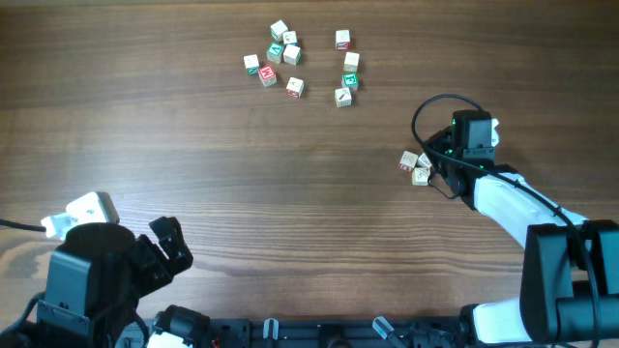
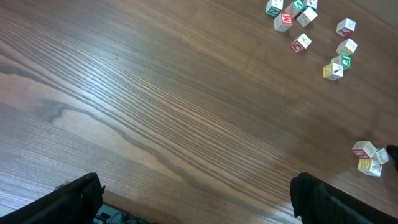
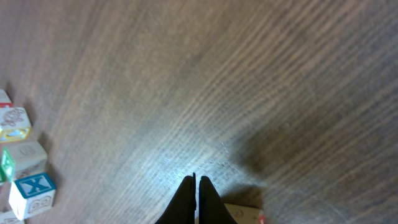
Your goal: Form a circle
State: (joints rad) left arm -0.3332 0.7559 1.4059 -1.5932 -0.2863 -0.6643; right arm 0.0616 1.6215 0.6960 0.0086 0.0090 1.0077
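Note:
The circle's tiny pale wooden cubes lie scattered at the table's far side: a loose bunch (image 1: pixel 279 56) and, to its right, a short column (image 1: pixel 347 70). The left wrist view shows both at its top right (image 2: pixel 292 15) (image 2: pixel 341 53). Three more cubes (image 1: pixel 416 166) (image 2: pixel 368 158) sit apart at mid right. My right gripper (image 1: pixel 435 162) is right beside them, shut with nothing between its fingers (image 3: pixel 198 198). One cube (image 3: pixel 244 215) peeks out just right of the fingertips. My left gripper (image 1: pixel 170 247) rests open at the near left (image 2: pixel 199 199), far from all cubes.
Bare wooden tabletop (image 1: pixel 242 184) lies between the near edge and the cubes. The right arm's white link (image 1: pixel 513 203) and black cable loop (image 1: pixel 435 106) stand at the right. Several lettered cubes (image 3: pixel 18 162) show at the left edge of the right wrist view.

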